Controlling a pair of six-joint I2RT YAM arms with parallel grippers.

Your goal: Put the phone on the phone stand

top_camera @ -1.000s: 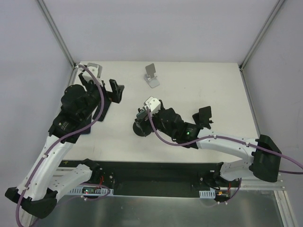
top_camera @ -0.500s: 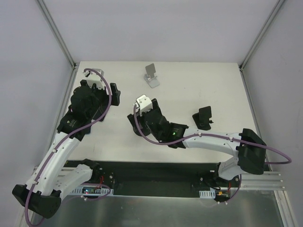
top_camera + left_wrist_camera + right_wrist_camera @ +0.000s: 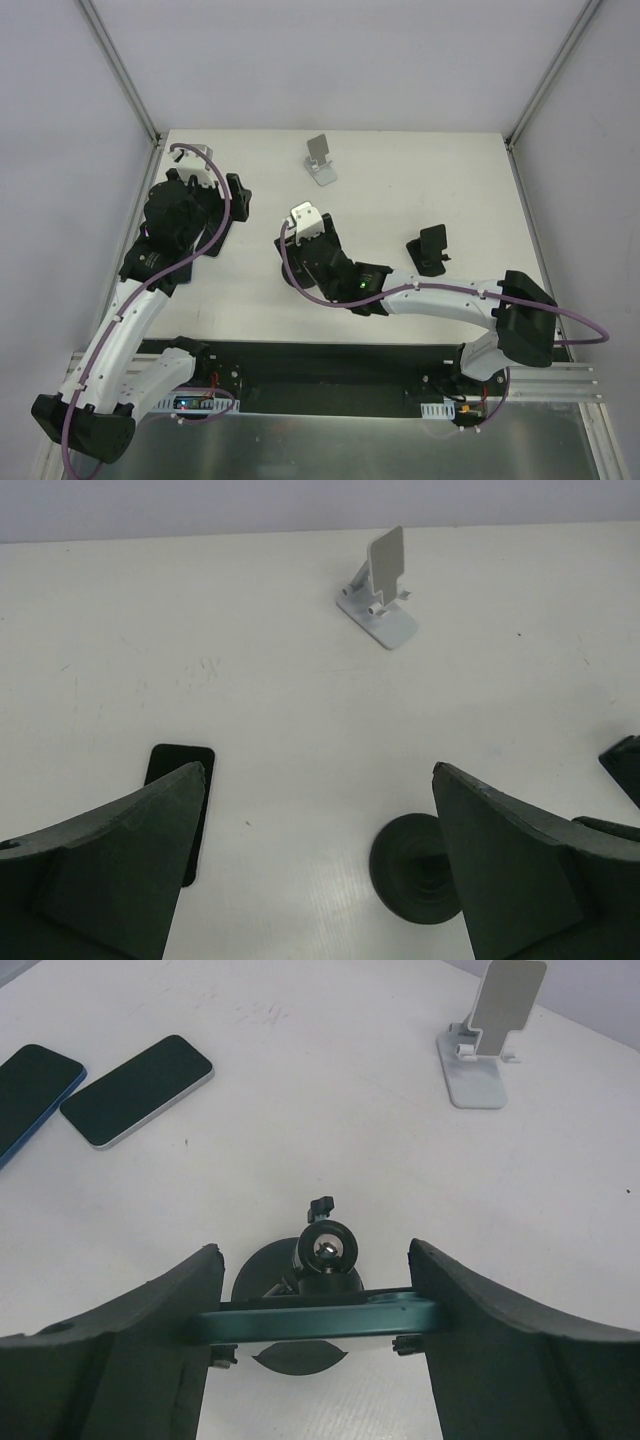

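In the right wrist view a teal phone (image 3: pixel 315 1318) lies edge-on across a black stand with a round base (image 3: pixel 258 1272) and a ball head (image 3: pixel 327 1248). Small clips show at the phone's lower edge. My right gripper (image 3: pixel 313 1252) is shut on the phone, one finger against each end. From above, the right gripper (image 3: pixel 305 255) sits over that base (image 3: pixel 292 274) mid-table. My left gripper (image 3: pixel 318 770) hangs open over bare table, the same black base (image 3: pixel 415 865) just inside its right finger. In the top view the left gripper (image 3: pixel 236 196) is at the left.
A white folding phone stand (image 3: pixel 321 160) stands at the back (image 3: pixel 382 590) (image 3: pixel 485 1040). Another black stand (image 3: pixel 430 250) is right of centre. A silver-edged phone (image 3: pixel 137 1090) and a blue-edged phone (image 3: pixel 30 1095) lie flat at the left. A dark phone (image 3: pixel 180 810) lies partly behind my left finger.
My right gripper has turned over the black round-based stand and its jaws have narrowed onto the phone. The left arm has drawn back slightly toward the left.
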